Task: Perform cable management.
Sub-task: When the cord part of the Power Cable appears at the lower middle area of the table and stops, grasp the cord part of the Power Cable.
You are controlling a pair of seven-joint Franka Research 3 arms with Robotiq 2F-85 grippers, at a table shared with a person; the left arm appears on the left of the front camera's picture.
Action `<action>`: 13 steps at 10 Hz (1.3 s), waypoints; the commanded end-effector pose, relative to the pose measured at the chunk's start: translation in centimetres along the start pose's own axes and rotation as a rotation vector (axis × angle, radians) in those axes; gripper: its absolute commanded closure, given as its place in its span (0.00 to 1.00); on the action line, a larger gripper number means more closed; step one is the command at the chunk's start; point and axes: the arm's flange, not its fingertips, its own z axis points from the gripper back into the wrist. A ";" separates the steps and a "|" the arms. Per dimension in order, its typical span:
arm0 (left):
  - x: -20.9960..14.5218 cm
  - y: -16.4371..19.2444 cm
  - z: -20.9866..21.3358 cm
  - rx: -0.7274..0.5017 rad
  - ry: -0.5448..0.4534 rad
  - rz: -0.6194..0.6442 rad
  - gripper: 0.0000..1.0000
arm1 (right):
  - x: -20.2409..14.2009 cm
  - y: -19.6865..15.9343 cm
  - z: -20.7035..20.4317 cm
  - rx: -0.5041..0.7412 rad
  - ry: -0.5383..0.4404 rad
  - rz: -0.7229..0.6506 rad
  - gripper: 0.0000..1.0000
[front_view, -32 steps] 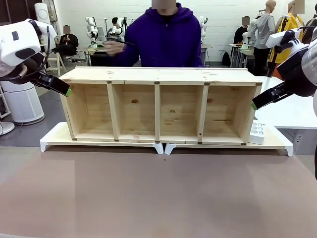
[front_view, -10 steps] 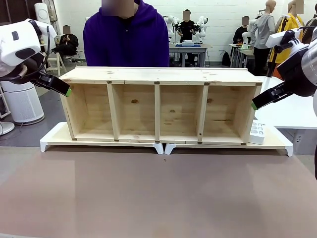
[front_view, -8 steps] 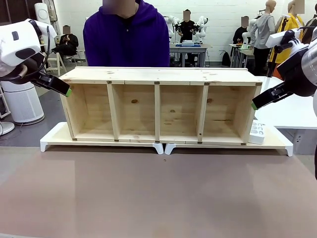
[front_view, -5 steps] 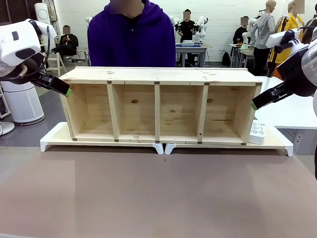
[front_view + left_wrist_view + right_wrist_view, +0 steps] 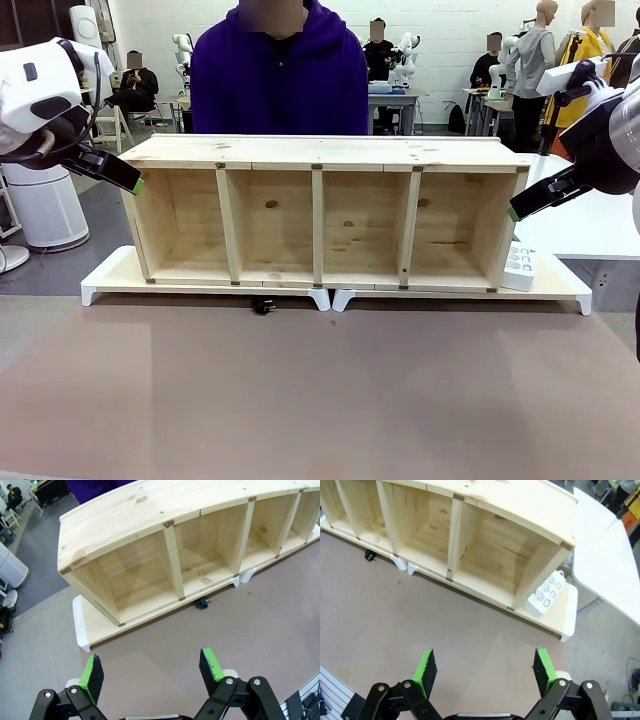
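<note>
The left gripper [image 5: 150, 672] hangs released, its jaws spread wide with nothing between the green pads [image 5: 91, 672]. The right gripper [image 5: 485, 672] is likewise slack and wide open.

Ahead of the left gripper and well apart from it, the cable's plug [image 5: 202, 602] lies on the brown tabletop [image 5: 320, 400]. It sits just beside the front edge of the white riser [image 5: 110, 275], under the second compartment. Ahead of the right gripper, beyond its right pad, the white power strip [image 5: 546, 596] leans against the outer end wall of the wooden shelf [image 5: 320, 150], resting on the riser.

The shelf's four compartments face the grippers, and only bare pine shows inside them.

The cord behind the plug cannot be traced, since it disappears at the riser's edge. From the front, the shelf's end wall covers part of the strip. A person in a purple hoodie [image 5: 280, 80] stands behind the shelf, hidden below the chest.
</note>
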 end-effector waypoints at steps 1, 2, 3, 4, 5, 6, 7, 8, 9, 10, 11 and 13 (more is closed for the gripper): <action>0.2 0.0 -0.2 0.003 -0.014 -0.015 0.00 | 0.0 -0.1 0.0 0.001 -0.004 0.005 0.00; 0.2 0.0 -0.2 0.003 -0.014 -0.015 0.00 | 0.0 -0.1 0.0 0.001 -0.004 0.005 0.00; 0.2 0.0 -0.2 0.003 -0.014 -0.015 0.00 | 0.0 -0.1 0.0 0.001 -0.004 0.005 0.00; 0.2 0.0 -0.2 0.003 -0.014 -0.015 0.00 | 0.0 -0.1 0.0 0.001 -0.004 0.005 0.00; 0.2 0.0 -0.2 0.003 -0.014 -0.015 0.00 | 0.0 -0.1 0.0 0.001 -0.004 0.005 0.00; 0.2 0.0 -0.2 0.003 -0.014 -0.015 0.00 | 0.0 -0.1 0.0 0.001 -0.004 0.005 0.00; 0.2 0.0 -0.2 0.003 -0.014 -0.015 0.00 | 0.0 -0.1 0.0 0.001 -0.004 0.005 0.00; 0.2 0.0 -0.2 0.003 -0.014 -0.015 0.00 | 0.0 -0.1 0.0 0.001 -0.004 0.005 0.00; 0.2 0.0 -0.2 0.003 -0.014 -0.015 0.00 | 0.0 -0.1 0.0 0.001 -0.004 0.005 0.00; 0.2 0.0 -0.2 0.003 -0.014 -0.015 0.00 | 0.0 -0.1 0.0 0.001 -0.004 0.005 0.00; 0.2 0.0 -0.2 0.003 -0.014 -0.015 0.00 | 0.0 -0.1 0.0 0.001 -0.004 0.005 0.00; 0.2 0.0 -0.2 0.003 -0.014 -0.015 0.00 | 0.0 -0.1 0.0 0.001 -0.004 0.005 0.00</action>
